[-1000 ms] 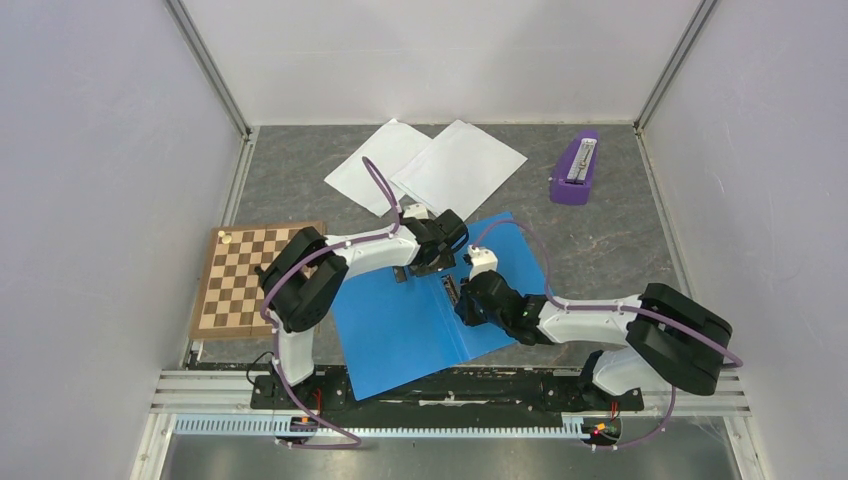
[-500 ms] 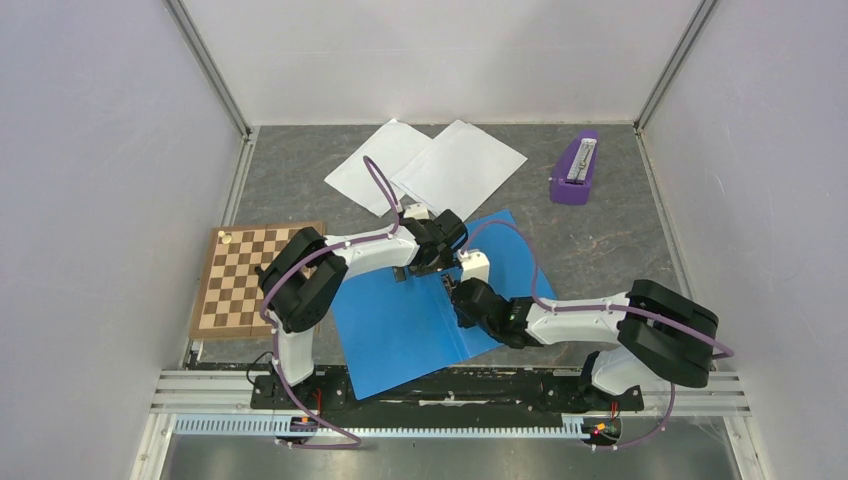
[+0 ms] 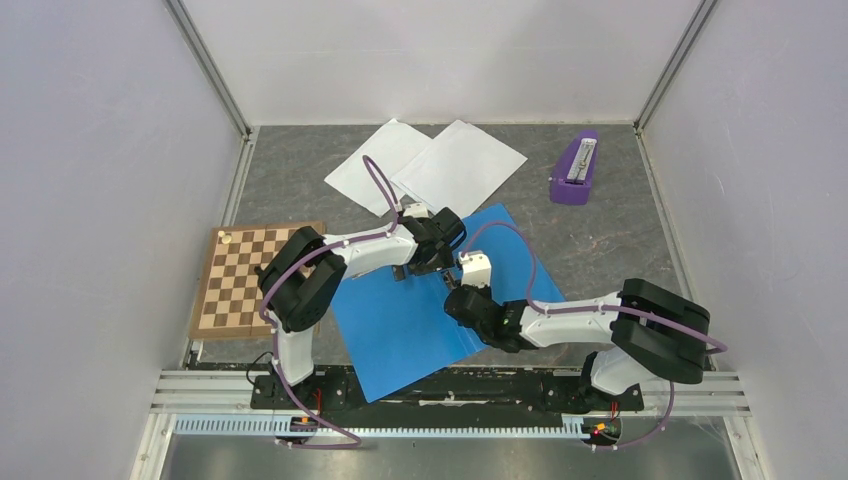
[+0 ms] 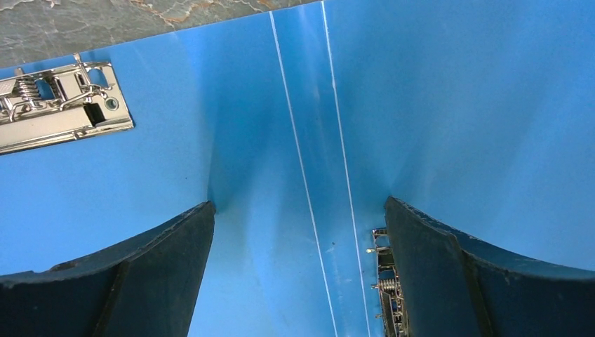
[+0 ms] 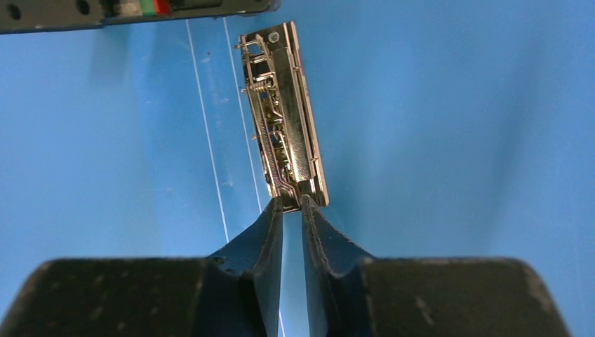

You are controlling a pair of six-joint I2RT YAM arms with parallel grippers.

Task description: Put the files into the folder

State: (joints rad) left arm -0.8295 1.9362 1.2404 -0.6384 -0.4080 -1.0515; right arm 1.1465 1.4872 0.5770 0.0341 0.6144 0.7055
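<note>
You see the thin bright-blue plastic folder point(image 3: 420, 310) lying open and flat on the grey table point(image 3: 620, 250), between the two arms. Your left gripper point(image 4: 298, 274) hangs over its spine crease with jaws spread wide, holding nothing. Your right gripper point(image 5: 292, 210) has its fingers nearly pressed together, tips at the near end of the shiny metal spring clip point(image 5: 284, 116); whether they pinch it you cannot tell. The plain white paper sheets point(image 3: 425, 165) lie beyond the folder, their near corners right beside the left gripper.

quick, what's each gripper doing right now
left gripper: open, empty, over the folder.
right gripper: nearly shut, tips at the end of the metal clip; a grip cannot be told.
</note>
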